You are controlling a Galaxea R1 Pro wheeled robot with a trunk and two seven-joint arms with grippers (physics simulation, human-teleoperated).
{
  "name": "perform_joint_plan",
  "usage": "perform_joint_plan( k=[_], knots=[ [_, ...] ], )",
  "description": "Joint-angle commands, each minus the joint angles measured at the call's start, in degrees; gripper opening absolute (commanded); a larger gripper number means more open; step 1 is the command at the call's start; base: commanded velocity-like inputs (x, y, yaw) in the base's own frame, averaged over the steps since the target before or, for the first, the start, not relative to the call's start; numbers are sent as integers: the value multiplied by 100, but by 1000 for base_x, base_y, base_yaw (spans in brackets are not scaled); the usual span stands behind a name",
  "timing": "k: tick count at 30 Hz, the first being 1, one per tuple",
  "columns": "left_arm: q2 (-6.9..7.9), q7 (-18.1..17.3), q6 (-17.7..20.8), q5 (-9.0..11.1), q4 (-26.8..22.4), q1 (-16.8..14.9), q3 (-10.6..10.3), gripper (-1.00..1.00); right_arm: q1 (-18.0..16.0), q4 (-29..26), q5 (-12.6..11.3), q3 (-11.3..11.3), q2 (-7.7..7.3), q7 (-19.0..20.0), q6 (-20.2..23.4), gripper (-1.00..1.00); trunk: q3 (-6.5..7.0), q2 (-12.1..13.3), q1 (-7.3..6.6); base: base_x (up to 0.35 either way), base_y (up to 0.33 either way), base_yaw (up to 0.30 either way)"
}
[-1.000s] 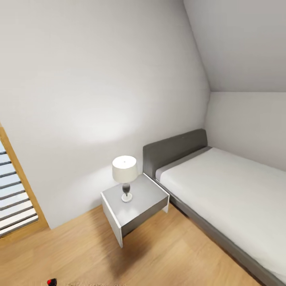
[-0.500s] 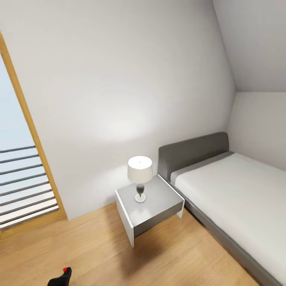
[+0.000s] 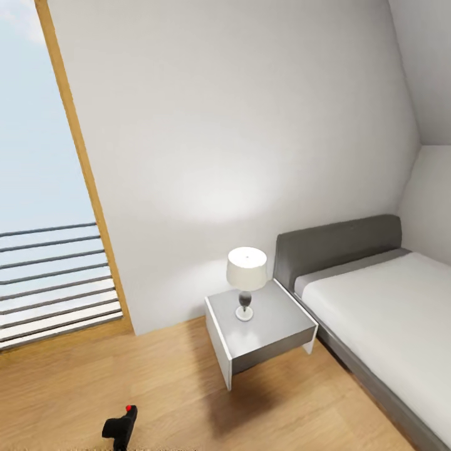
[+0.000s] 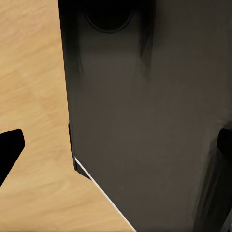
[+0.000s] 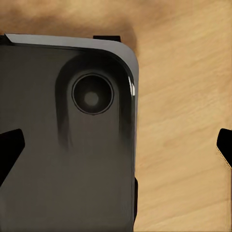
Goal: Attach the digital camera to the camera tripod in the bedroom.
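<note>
Both grippers (image 4: pixel 116 145) (image 5: pixel 116 145) spread wide, holding nothing, above wood floor (image 3: pixel 175 388). Near left: small black camera (image 3: pixel 119 427), red button on top. No readable writing.

no readable text, labels or numbers anywhere

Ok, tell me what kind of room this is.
A bedroom, most likely an attic one: a bed against the wall, a nightstand with a lamp beside it, and a sloped ceiling.
</note>
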Motion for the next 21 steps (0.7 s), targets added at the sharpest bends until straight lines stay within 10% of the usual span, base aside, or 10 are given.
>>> perform_joint_plan(
  k=[1,21],
  knots=[
    [0,1,2,2,-12,4,-1,100,-3,6,-2,1,0,-2,-19,100,-5,-2,0,1,0,285],
    [-9,1,3,2,-12,4,-1,100,-3,8,-2,1,0,-2,-19,100,-5,-2,0,0,0,285]
  ],
)
